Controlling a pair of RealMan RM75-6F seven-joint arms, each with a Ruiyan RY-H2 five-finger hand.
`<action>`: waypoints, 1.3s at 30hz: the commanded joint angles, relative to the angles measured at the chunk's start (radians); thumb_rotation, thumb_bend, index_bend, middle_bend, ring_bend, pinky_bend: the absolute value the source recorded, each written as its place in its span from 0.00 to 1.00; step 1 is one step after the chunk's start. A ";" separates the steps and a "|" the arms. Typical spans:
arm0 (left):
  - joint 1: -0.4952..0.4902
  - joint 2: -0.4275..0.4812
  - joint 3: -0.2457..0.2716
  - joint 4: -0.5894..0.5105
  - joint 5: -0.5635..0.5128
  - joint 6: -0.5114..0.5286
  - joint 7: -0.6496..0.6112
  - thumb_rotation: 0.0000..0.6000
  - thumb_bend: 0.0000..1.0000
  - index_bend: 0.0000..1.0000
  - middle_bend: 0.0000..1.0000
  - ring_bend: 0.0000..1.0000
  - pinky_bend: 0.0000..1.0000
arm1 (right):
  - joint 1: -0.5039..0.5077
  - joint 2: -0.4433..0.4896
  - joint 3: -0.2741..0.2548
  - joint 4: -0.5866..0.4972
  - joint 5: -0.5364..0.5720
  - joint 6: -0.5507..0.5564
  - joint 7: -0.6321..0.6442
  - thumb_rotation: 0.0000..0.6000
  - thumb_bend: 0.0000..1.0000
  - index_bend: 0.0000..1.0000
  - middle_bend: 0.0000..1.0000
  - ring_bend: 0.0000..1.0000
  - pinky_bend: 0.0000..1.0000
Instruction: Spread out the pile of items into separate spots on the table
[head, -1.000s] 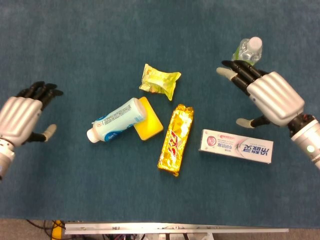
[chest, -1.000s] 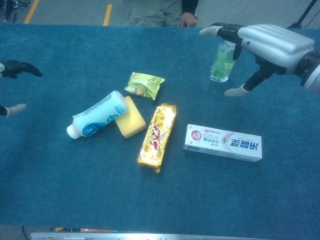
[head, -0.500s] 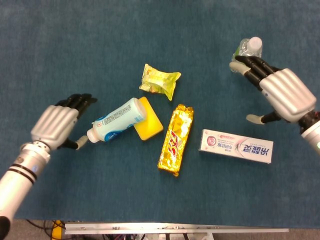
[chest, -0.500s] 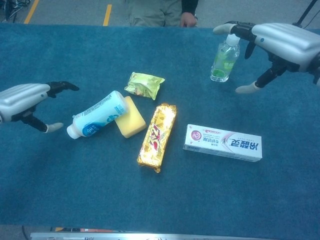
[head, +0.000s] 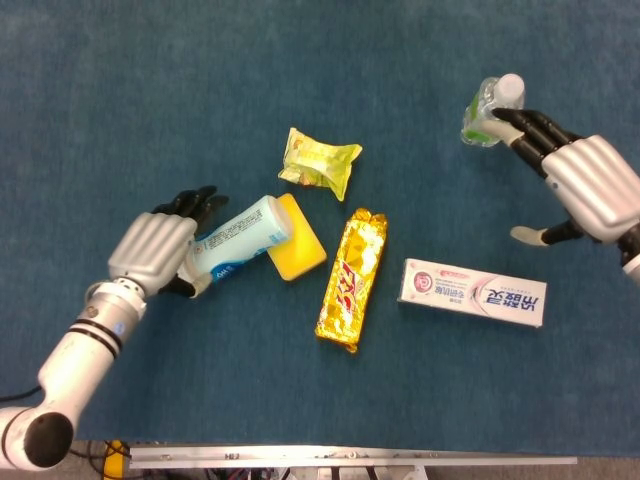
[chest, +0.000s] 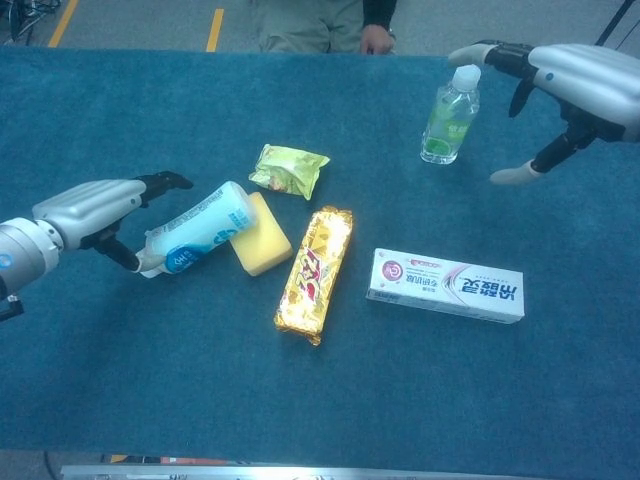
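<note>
A blue-and-white bottle (head: 235, 238) (chest: 195, 238) lies on its side, its base against a yellow sponge (head: 298, 245) (chest: 258, 240). My left hand (head: 160, 250) (chest: 95, 210) is at the bottle's cap end, fingers spread above it and thumb beneath, not closed on it. A gold snack bar (head: 353, 278) (chest: 315, 268) lies right of the sponge. A yellow-green packet (head: 318, 162) (chest: 288, 168) lies behind them. A toothpaste box (head: 473, 292) (chest: 445, 284) lies apart at the right. My right hand (head: 585, 185) (chest: 590, 75) hovers with fingers apart, holding nothing, just right of an upright water bottle (head: 490, 105) (chest: 448, 118).
Everything rests on a blue cloth-covered table (head: 120, 90) (chest: 120, 390). A metal rail (head: 350, 458) runs along its near edge. A person (chest: 320, 25) stands at the far edge in the chest view.
My left hand has swept in from the far left to the cap end of the blue-and-white bottle. My right hand has drawn rightward, off the water bottle.
</note>
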 joint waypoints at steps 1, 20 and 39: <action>-0.024 -0.021 -0.002 -0.010 -0.041 0.006 0.031 0.96 0.30 0.00 0.00 0.00 0.18 | -0.003 0.004 0.001 0.003 -0.003 -0.001 0.007 1.00 0.07 0.00 0.08 0.08 0.37; -0.104 -0.098 -0.005 -0.017 -0.221 0.060 0.110 0.91 0.29 0.00 0.00 0.00 0.18 | -0.023 0.017 0.004 0.022 -0.029 0.001 0.055 1.00 0.07 0.00 0.08 0.08 0.37; -0.096 -0.162 -0.008 0.142 -0.139 0.106 0.051 1.00 0.29 0.49 0.49 0.44 0.65 | -0.035 0.017 0.010 0.029 -0.033 -0.001 0.086 1.00 0.07 0.00 0.08 0.08 0.37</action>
